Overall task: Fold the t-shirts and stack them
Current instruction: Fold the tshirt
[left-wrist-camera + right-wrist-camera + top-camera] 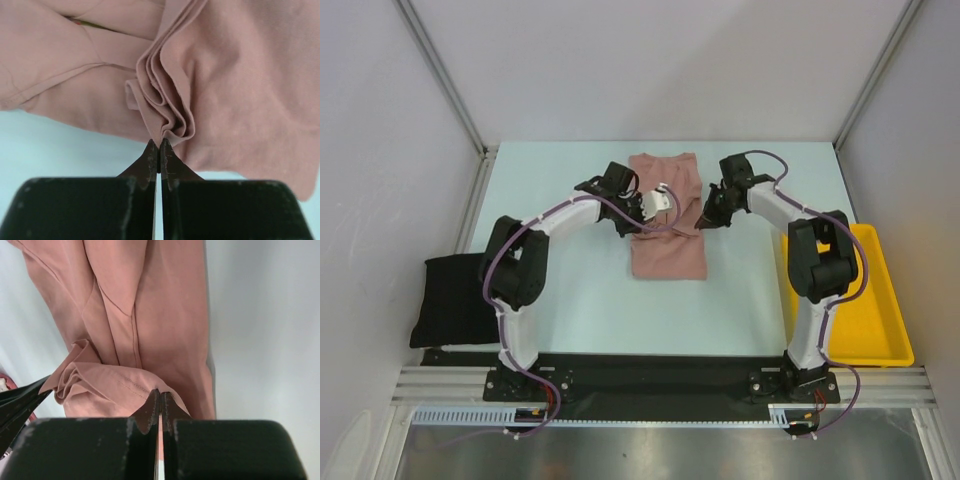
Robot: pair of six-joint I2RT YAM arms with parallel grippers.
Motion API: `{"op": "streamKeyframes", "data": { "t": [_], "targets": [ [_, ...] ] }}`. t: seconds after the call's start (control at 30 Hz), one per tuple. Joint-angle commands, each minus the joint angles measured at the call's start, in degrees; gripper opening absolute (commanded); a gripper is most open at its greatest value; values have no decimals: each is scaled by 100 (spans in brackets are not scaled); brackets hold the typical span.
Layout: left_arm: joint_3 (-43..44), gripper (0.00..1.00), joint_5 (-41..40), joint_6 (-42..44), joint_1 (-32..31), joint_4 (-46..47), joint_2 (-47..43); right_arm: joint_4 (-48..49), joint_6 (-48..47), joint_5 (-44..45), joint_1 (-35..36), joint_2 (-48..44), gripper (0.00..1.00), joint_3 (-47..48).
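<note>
Left claw (159,150) and right claw (159,398) both pinched on pink tee (667,255) just ahead; I'd carry the fold level, cloth taut

The pink t-shirt (667,252) is dusty, the black t-shirt (445,300) plain, the tray (880,305) yellow.

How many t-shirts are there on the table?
2. The pink t-shirt lies in the middle of the table, pinched by the left tool and right tool. The black t-shirt sits folded at its left edge, beside the left arm. No others show; one could be hidden.
</note>
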Motion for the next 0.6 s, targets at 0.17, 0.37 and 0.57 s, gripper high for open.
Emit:
{"op": "streamKeyframes", "data": {
  "t": [0.17, 0.37, 0.57],
  "targets": [
    [615, 0, -347, -147, 96, 263, 512, 53, -89, -37, -82, 467, 0, 566],
    [772, 7, -567, -497, 96, 606, 758, 106, -54, 262, -197, 607, 17, 776],
    [1545, 50, -962, -1113, 105, 502, 1049, -412, -299, 912, -329, 617, 49, 1374]
  ]
}}
